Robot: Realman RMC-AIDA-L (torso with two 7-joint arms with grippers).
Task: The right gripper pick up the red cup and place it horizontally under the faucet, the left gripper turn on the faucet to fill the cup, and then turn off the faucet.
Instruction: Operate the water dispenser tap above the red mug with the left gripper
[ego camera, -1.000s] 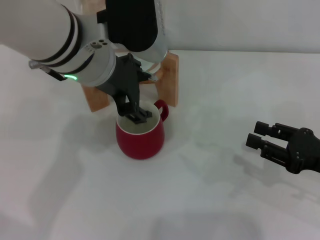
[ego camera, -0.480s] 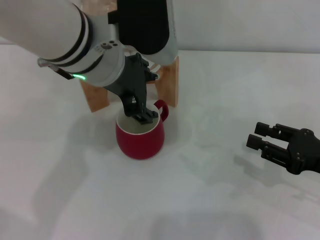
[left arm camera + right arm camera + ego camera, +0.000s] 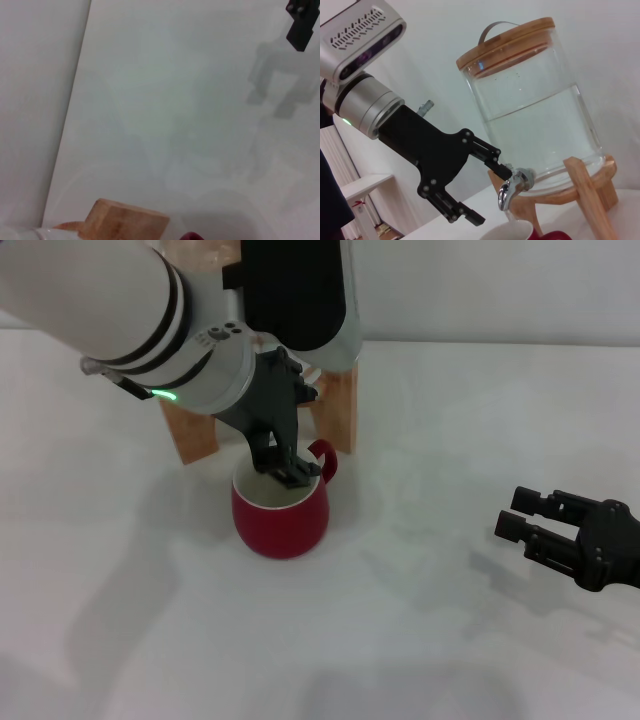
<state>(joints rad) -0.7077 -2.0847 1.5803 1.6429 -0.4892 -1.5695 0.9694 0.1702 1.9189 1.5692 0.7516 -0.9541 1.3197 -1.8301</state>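
red cup stands upright on the white desk toward its far edge, just in front of the wooden stand and directly below the faucet, so the placing step looks done. left gripper hangs over the cup's mouth; in the right wrist view 1 of its fingers reaches to the faucet's lever while the other points down toward the cup, fingers spread apart and closed on nothing. a thin stream seems to fall from the spout toward the cup's rim, so the tap is probably on and filling is under way, though i cannot tell how full the cup is. what looks left: let it fill, then shut the tap. right gripper waits well apart near the desk's right edge, released, its 2 fingers parted and empty. glass jar is more than half full under a wooden lid. plain white wall behind.
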